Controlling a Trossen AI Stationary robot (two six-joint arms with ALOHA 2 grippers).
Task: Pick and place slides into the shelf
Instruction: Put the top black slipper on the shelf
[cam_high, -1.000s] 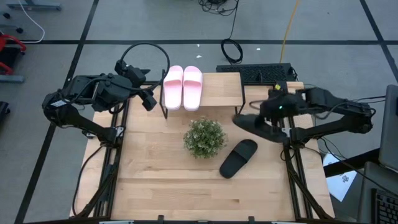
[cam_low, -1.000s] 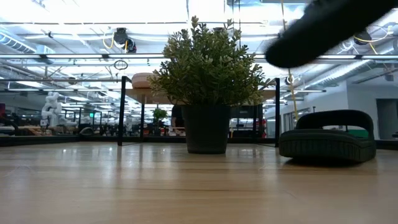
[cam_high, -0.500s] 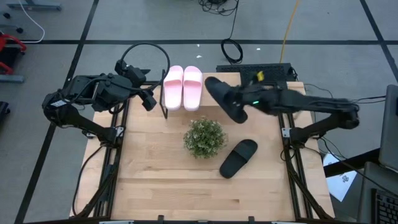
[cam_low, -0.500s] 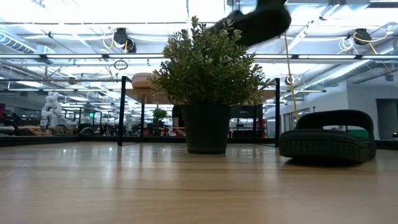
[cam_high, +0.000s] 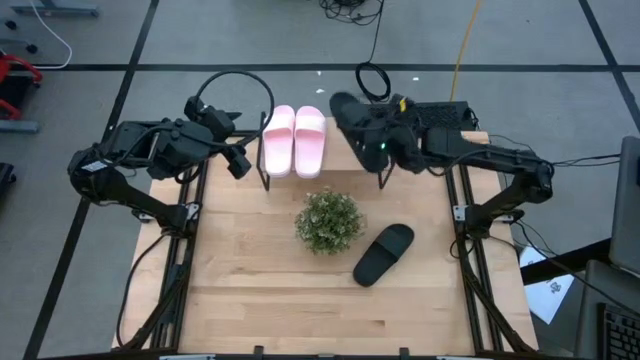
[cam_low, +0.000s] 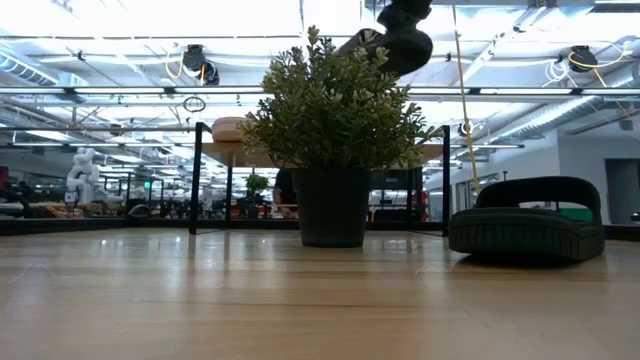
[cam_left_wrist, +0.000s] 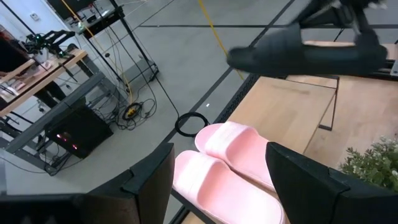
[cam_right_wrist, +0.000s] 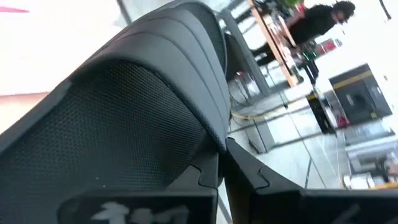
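In your low view, the plant (cam_low: 335, 125) hides most of the shelf (cam_low: 222, 127), and the carried black slide (cam_low: 400, 38) is cut off by the top edge. In your right wrist view, that slide (cam_right_wrist: 118, 112) blocks the left and middle, but the pincer fingertips still show.

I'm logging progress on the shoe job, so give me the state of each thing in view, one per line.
Pink slides: side by side on the shelf.
Carried black slide: in the air over the shelf, gripped by the right hand.
Other black slide: flat on the table, untouched.
Potted plant: upright.
Left hand: open, empty, beside the pink slides.
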